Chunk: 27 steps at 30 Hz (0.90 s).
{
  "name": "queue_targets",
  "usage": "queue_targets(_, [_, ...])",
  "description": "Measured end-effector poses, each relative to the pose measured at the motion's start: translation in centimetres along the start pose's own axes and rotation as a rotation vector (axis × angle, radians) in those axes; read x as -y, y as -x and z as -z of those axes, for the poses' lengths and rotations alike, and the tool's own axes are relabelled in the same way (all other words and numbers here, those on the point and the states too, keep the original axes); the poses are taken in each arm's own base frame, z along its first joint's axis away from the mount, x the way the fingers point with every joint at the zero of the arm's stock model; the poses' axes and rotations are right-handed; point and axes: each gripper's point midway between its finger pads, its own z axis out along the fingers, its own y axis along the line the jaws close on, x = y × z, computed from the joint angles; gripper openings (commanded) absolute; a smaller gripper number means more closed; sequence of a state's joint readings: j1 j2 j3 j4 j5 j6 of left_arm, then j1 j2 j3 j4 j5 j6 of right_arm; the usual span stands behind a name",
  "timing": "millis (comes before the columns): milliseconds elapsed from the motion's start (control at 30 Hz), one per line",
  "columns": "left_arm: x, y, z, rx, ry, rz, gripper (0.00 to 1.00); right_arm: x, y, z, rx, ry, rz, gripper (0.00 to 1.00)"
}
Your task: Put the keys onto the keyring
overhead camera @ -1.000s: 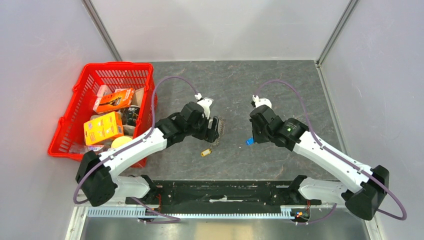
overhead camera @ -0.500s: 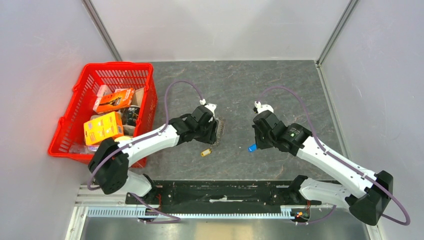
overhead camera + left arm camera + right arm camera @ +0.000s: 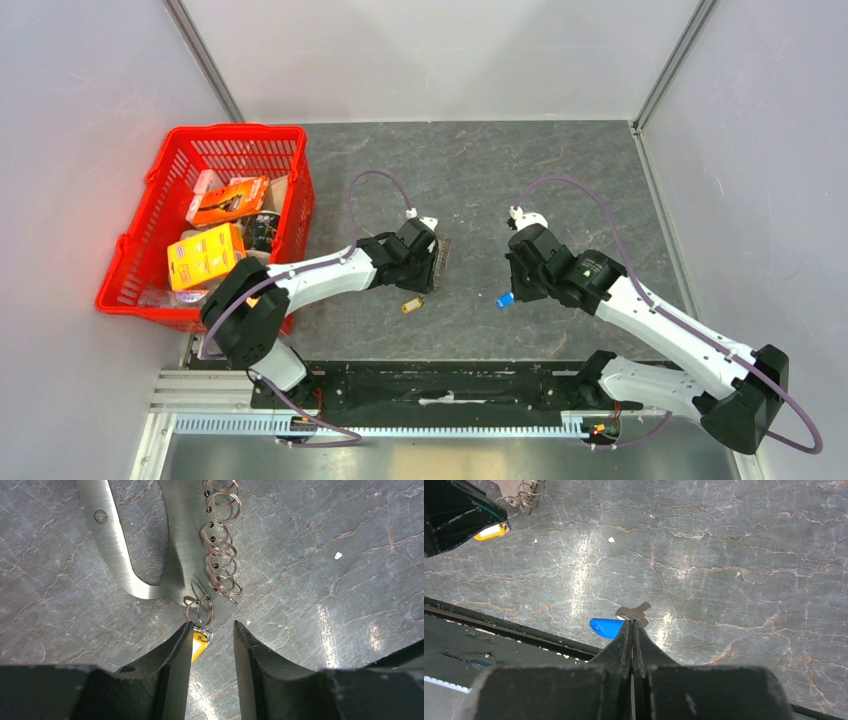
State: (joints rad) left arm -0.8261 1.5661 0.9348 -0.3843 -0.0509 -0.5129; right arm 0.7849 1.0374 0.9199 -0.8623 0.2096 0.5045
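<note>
My left gripper (image 3: 212, 626) has its jaws partly apart with nothing pinched. They straddle the end ring of the keyring's chain (image 3: 220, 565), low over the table (image 3: 325, 580). The yellow key (image 3: 198, 648) shows in the gap, close against one finger; I cannot tell whether it touches. The keyring (image 3: 142, 575) lies flat just ahead of the fingertips, its grey loop curving away. My right gripper (image 3: 631, 624) is pressed together on the blue key (image 3: 606, 626), pinching its silver part, with the blue head sticking out sideways, near the table's front edge.
</note>
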Motion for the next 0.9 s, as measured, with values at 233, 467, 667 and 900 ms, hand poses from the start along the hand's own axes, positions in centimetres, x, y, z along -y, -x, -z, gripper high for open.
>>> queue_targets(233, [-0.1,-0.5,-1.4,-0.022,0.008,0.005,0.37,-0.1,-0.2,0.0,-0.005,0.005,0.005,0.0])
queue_targets(467, [0.0,-0.5,-1.6,-0.024,0.009,0.005,0.31,-0.2,-0.2,0.0,-0.005,0.007,0.009,0.0])
queue_targets(667, [0.1,-0.3,-1.7,-0.016,0.004,0.006,0.28,-0.2,-0.3,0.0,-0.006,0.007,0.008,0.0])
queue_targets(900, [0.1,-0.2,-1.7,-0.014,0.003,0.006,0.24,-0.3,-0.2,0.0,-0.004,0.009,0.006,0.0])
